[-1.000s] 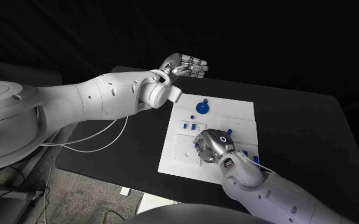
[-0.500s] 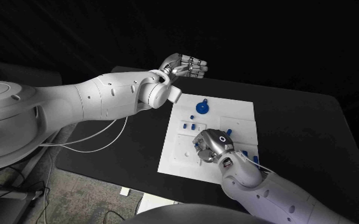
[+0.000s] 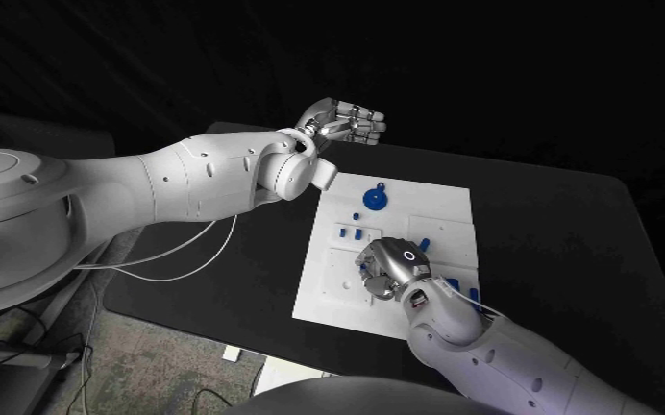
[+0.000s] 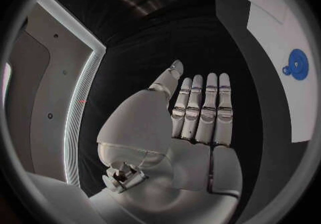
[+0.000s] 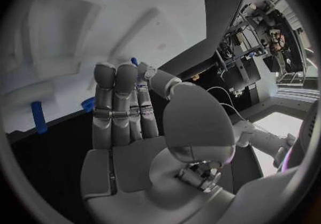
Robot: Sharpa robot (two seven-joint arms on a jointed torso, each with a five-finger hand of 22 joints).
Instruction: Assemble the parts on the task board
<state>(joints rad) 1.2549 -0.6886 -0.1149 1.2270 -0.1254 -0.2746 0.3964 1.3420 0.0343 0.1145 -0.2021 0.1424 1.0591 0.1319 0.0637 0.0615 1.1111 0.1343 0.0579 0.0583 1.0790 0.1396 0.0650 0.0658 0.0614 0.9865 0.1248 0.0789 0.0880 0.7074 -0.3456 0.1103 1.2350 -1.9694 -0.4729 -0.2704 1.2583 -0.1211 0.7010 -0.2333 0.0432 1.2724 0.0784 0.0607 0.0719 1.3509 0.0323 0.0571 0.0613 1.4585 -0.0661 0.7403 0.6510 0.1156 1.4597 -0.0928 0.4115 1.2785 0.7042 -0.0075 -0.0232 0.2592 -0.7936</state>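
Under your right hand (image 3: 394, 269) sits the task board (image 3: 430, 208), fingers pinching a blue part (image 5: 134, 61); left hand (image 3: 347, 122) empty, fingers straight.

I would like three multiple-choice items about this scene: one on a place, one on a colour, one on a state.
1. Where is the right hand?
A. Over the task board
B. Off the table
C. Beside the left hand

2. What colour is the round disc part?
A. Red
B. Blue
C. Green

3. How is the left hand?
A. Holding a part
B. Pressing on the board
C. Holding nothing, raised beyond the board's far end

Answers:
1. A, the head view shows it above the board's near half.
2. B, it is blue against the white plate.
3. C, the left wrist view shows straight fingers with nothing in them.
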